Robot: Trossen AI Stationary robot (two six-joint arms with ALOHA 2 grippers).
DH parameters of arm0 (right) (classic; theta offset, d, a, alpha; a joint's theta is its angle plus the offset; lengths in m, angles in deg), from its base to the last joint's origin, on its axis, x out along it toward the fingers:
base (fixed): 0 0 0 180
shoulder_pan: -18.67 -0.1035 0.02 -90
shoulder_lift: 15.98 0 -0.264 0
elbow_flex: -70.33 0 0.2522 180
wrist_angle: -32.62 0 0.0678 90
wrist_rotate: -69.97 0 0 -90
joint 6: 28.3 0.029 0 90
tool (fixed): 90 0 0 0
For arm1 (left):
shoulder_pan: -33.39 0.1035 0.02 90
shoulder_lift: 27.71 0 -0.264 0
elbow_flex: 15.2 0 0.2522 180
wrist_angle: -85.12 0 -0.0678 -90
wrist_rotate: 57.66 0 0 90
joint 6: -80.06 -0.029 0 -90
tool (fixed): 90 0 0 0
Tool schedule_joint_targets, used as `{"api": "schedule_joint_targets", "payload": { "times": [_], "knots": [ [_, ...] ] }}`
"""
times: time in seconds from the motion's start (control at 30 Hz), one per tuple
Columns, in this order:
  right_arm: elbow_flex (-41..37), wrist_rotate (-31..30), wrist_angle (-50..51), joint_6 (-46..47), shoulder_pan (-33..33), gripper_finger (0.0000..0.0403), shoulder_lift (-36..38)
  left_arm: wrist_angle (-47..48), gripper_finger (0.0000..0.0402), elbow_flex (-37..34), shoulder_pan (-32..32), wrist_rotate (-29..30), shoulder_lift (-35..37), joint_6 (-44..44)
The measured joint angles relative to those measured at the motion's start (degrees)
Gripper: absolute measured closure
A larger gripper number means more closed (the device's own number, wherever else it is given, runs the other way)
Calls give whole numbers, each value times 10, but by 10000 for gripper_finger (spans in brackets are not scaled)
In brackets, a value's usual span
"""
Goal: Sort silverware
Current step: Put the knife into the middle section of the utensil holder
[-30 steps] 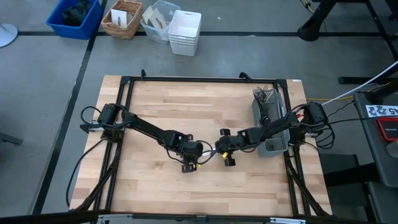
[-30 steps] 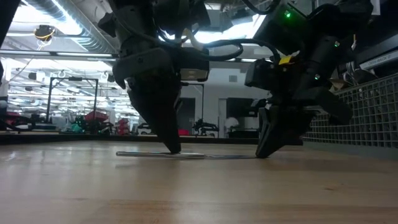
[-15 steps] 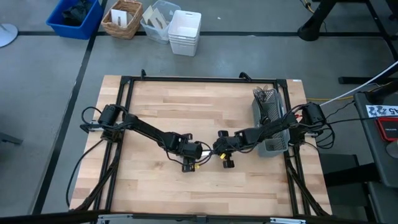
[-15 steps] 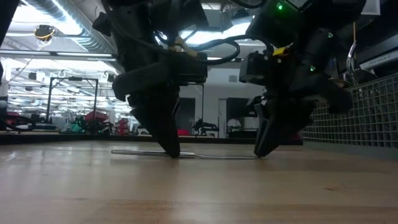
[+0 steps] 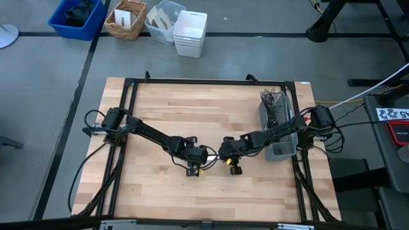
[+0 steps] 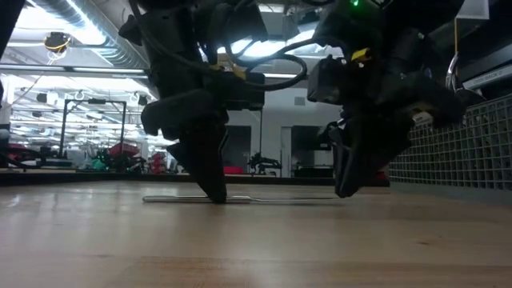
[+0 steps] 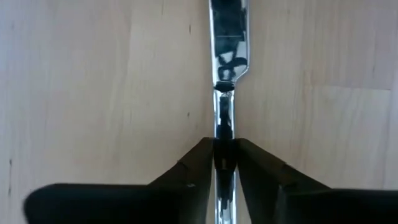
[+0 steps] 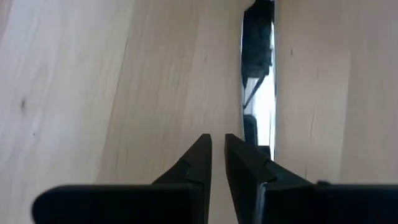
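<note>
**Knife pinched at mid-table; sorting unfinished**

The wooden table (image 5: 166, 115) stands on a grey floor, with bins beyond its far edge. My two grippers meet near its middle.

My left gripper (image 7: 224, 163) is down at the surface, its fingers (image 7: 193, 165) closed against either side of a table knife (image 7: 229, 56) handle. The blade runs straight ahead of them, flat on the wood. My right gripper (image 8: 217, 158) sits just off the other end of that knife, fingers nearly together with only a thin gap and nothing between them; the metal lies beside them, not inside.

Progress, as I judge it: the wire-mesh caddy (image 5: 276, 124), behind my right arm, already holds dark upright pieces. This knife is not yet delivered.

Not established: the caddy's contents, count and compartments. I see no other loose silverware.
</note>
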Motion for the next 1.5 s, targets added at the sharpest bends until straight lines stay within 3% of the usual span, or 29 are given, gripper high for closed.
{"api": "schedule_joint_targets", "payload": {
  "times": [0.2, 0.5, 0.67, 1.23, 1.5],
  "knots": [
    [0, -4, 10, -2, 0, 354, 0, 2, 377, 0, 4, -33, 1, -1],
    [0, -5, 11, -3, 0, 354, 1, -12, 363, -2, 27, -143, 1, 8],
    [0, 30, 12, -3, 0, 354, 1, -24, 370, -3, 39, -191, 0, 8],
    [1, 38, 25, -3, 0, 354, 2, -30, 363, -3, 77, -298, -2, 19],
    [1, 67, 24, -3, 1, 336, 2, -36, 360, -4, 87, -311, -3, 23]
  ]
}}
